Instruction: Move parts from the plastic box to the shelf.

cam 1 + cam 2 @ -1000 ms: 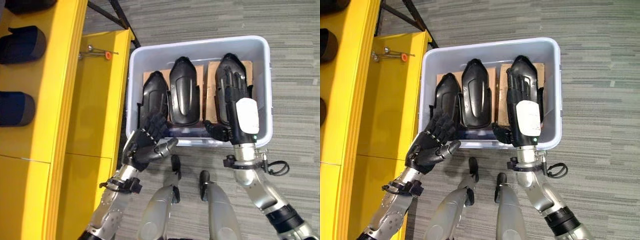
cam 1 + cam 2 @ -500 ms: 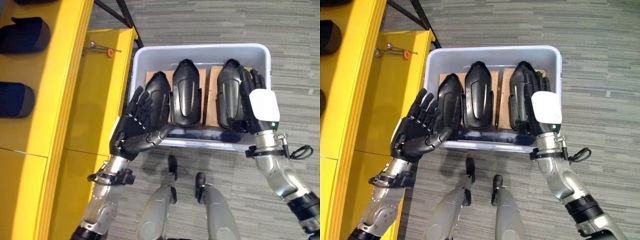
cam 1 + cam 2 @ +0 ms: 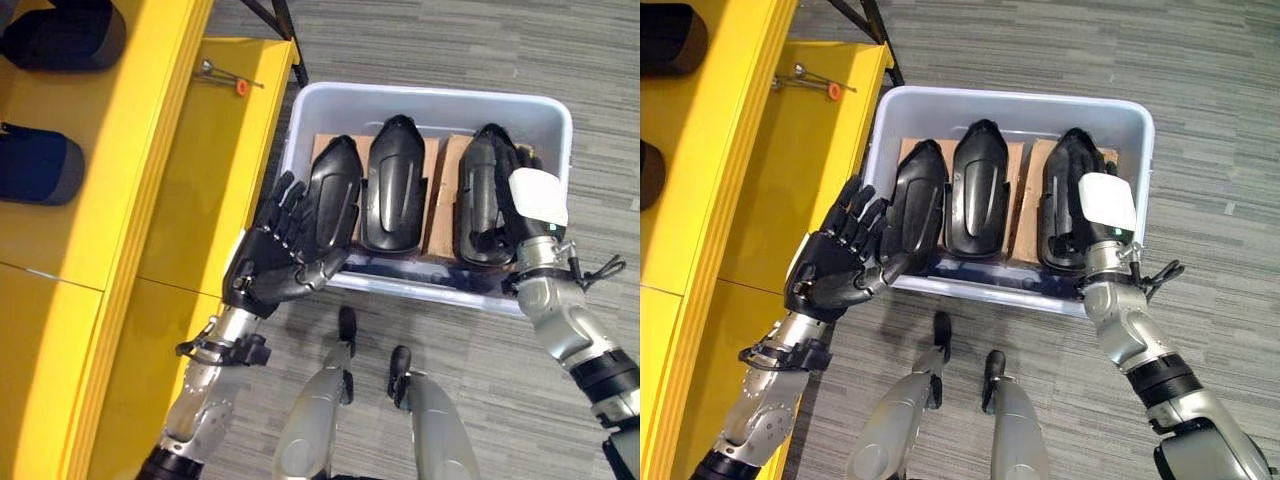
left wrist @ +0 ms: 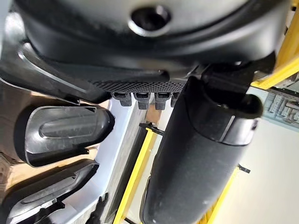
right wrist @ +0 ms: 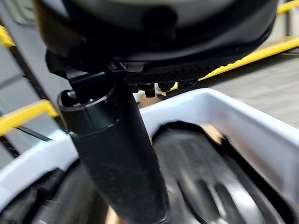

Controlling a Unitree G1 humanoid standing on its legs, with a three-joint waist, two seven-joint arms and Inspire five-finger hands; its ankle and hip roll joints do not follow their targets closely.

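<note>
A pale plastic box (image 3: pixel 300 130) sits on the grey floor (image 3: pixel 450 40), just beside a yellow shelf (image 3: pixel 190 160). Three black parts stand side by side in the box, on brown cardboard (image 3: pixel 436 200). The left part (image 3: pixel 335 195) is the one nearest the shelf. The middle part (image 3: pixel 393 180) stands between the other two. The right part (image 3: pixel 480 185) is by the far wall of the box.

The left hand (image 3: pixel 272 265) is at the near left corner of the box, palm up. Its fingers (image 3: pixel 285 205) are spread out straight and hover above and beside the left part. Its thumb sticks out under the bottom end of that part, over the near rim of the box. The hand is loose and is not grabbing anything.

The right hand (image 3: pixel 525 200) is inside the box at the right part. The white cover on its back faces up. The hand lies along the outer side of that part, and its thumb reaches across the bottom end. Its fingers are spread open and not holding on.

Two more black parts (image 3: pixel 45 165) already rest on the top of the shelf. A thin metal tool with an orange tip (image 3: pixel 230 82) lies on the lower shelf board near the box.
</note>
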